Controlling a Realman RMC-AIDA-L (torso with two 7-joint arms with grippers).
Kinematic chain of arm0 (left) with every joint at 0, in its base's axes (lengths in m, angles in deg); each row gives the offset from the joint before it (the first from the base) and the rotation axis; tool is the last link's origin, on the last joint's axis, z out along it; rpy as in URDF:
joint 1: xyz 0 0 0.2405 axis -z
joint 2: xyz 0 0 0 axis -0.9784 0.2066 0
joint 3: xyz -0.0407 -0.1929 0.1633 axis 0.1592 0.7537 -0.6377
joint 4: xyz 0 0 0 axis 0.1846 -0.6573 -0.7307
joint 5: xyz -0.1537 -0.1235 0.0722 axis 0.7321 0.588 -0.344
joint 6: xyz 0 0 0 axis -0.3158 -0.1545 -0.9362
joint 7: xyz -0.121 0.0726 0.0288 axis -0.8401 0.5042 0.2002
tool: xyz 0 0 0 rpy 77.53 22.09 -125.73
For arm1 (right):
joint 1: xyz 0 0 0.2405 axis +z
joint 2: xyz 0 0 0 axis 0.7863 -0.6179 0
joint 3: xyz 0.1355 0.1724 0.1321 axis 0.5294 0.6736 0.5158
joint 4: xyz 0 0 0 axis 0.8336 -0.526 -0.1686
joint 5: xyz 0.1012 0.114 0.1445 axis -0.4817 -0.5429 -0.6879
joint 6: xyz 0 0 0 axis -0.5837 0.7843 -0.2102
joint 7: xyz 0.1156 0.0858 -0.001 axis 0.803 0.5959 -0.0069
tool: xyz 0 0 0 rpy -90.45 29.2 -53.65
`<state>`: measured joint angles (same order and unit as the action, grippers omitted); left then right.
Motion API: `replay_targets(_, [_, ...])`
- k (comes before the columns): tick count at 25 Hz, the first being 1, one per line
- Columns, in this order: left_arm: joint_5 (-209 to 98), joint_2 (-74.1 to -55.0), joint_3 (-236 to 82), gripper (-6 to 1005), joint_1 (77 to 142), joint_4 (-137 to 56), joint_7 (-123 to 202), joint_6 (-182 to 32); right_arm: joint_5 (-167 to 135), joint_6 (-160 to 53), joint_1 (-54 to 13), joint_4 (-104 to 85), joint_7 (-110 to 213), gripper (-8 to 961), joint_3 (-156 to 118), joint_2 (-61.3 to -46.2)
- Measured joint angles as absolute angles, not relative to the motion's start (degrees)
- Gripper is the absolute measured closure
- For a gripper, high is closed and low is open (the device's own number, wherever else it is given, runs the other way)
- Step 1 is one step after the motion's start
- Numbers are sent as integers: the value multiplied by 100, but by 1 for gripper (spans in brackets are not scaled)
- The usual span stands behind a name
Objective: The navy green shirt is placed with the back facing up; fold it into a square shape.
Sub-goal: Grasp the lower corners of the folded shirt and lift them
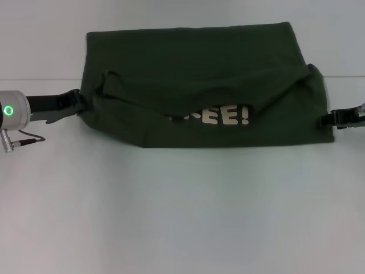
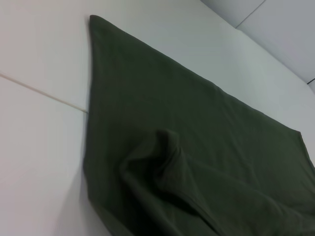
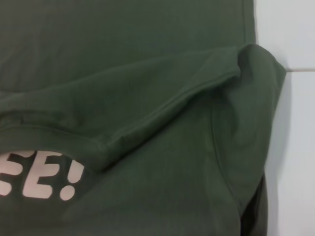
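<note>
Shirt: we found the navy green shirt (image 1: 199, 85) lying across the far middle of the white bench (image 1: 182, 217), its near portion folded up and over so the cream lettering (image 1: 219, 116) showed.
Left gripper (image 1: 78, 103): at the shirt's left edge; its jaws were clamped.
Right gripper (image 1: 326, 119): at the right edge; we could not tell whether its jaws were clamped.
Doing it well: we judged both sides should travel evenly, keeping the folded hem straight and taut.
Head view: showed both grippers.
Wrist views: showed fabric, puckers and hem ridge.
</note>
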<state>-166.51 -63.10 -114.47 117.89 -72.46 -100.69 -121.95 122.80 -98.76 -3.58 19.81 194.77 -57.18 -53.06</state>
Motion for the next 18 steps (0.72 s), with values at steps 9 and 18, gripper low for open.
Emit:
replay_targets(9, [-16647, -6329, -11422, 995, 11769, -7253, -10065, -12197, 12309, -9410, -217, 1626, 19474, 426, -5917, -5401])
replay_targets(18, [-16641, -6346, -11418, 995, 11763, -7261, -10053, -12188, 12263, -9523, -209, 1639, 19460, 489, -5930, -5394])
